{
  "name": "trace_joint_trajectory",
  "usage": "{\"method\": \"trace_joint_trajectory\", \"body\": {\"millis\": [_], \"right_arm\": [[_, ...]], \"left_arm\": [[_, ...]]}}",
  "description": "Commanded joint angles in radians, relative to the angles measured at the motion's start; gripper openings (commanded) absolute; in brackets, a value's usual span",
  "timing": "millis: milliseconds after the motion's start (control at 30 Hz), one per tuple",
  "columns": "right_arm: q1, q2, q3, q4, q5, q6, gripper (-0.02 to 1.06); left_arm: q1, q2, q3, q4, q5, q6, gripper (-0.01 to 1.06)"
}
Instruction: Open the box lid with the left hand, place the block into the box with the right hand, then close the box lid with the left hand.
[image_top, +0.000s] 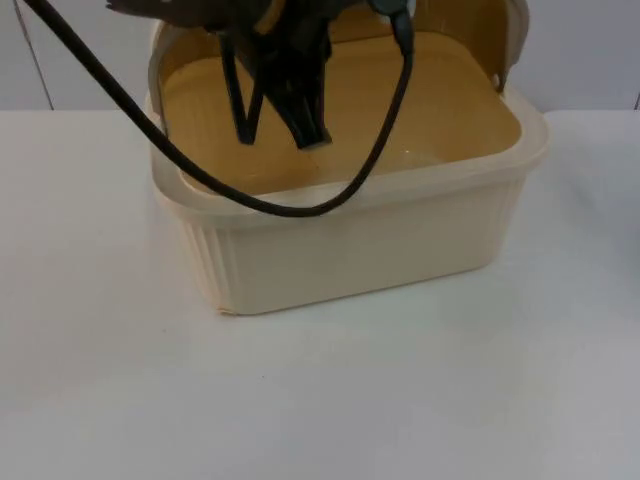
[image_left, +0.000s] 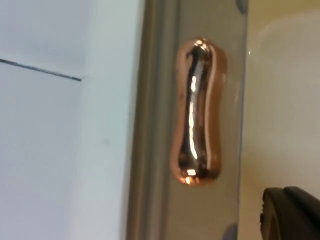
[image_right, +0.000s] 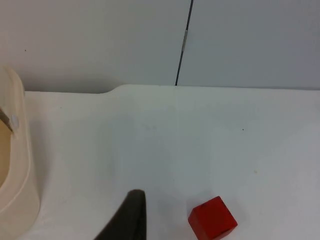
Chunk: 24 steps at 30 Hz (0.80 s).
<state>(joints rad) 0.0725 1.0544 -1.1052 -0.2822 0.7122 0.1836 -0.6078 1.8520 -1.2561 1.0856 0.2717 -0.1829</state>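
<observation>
White table (image_top: 320, 400) runs along the near edge of the top view, and on it stands the cream box (image_top: 350, 250), ribbed on its front wall, its yellowish inside open to the camera. Its lid (image_top: 470, 30) stands raised behind the back rim, against the grey partition wall (image_top: 590, 50).

Above the left half of the open box hangs the left gripper (image_top: 275, 125), its two black fingers pointing down into the cavity and spread somewhat apart at the tips, pinching nothing. In the left wrist view a shiny copper-coloured handle (image_left: 196, 112) sits on a grey strip of the lid, close in front of the camera; one black fingertip (image_left: 292, 212) lies just beside that strip, apart from the handle.

Away from the box, the red block (image_right: 212, 218) lies on the bare table in the right wrist view, resting flat with one corner turned toward the camera. The right gripper is near it: one dark fingertip (image_right: 129, 217) stands just beside the block without touching it. Whether this gripper is spread or pressed together I cannot tell, as a single fingertip is all that can be seen. The box's rounded cream rim (image_right: 17, 165) is well apart from the block, with the wall beyond the table's far edge.
</observation>
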Motion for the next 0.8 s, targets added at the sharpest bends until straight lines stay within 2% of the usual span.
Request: {"method": "trace_joint_trajectory", "body": {"millis": [0, 367, 633, 767], "right_arm": [[0.001, -0.001, -0.008, -0.005, -0.006, 0.004, 1.05], [0.001, -0.001, -0.008, -0.002, -0.006, 0.004, 1.05], [0.001, -0.001, -0.008, -0.002, -0.002, 0.004, 1.05], [0.001, -0.001, -0.008, -0.002, -0.002, 0.004, 1.05]], "left_arm": [[0.005, -0.008, -0.006, -0.023, -0.005, 0.003, 0.0], [0.016, -0.008, -0.012, -0.023, 0.008, -0.001, 0.0], [0.016, -0.008, -0.069, -0.033, 0.04, -0.008, 0.0], [0.016, -0.02, -0.074, -0.12, 0.053, 0.001, 0.0]]}}
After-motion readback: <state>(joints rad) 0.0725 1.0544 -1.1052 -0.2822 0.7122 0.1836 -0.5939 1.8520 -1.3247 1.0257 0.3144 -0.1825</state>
